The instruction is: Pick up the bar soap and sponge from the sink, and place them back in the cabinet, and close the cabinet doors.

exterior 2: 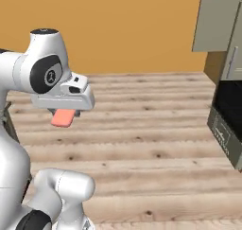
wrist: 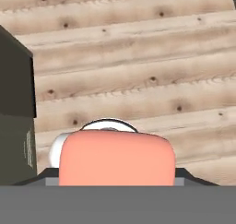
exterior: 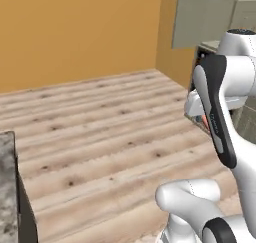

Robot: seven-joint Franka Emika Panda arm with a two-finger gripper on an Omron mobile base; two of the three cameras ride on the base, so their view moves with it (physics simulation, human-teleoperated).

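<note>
Overhead, wood floor (exterior 2: 151, 129) spreads under me, orange wall (exterior: 75, 32) behind. Cabinet (exterior 2: 217, 25) sits far right, door (exterior: 200, 19) swung open, well apart from my hand. My gripper (exterior 2: 66, 114) hangs above floor, clamped on bar soap (wrist: 117, 158), pink slab sticking out below fingers.

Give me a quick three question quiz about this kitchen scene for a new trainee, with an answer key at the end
1. True or false: the bar soap hangs in the gripper above the wooden floor.
2. What colour is the wall behind the floor: A orange, B blue, C white?
3. Fill in: the olive-grey cabinet door stands ____.

Key: 1 true; 2 A; 3 open.
</note>
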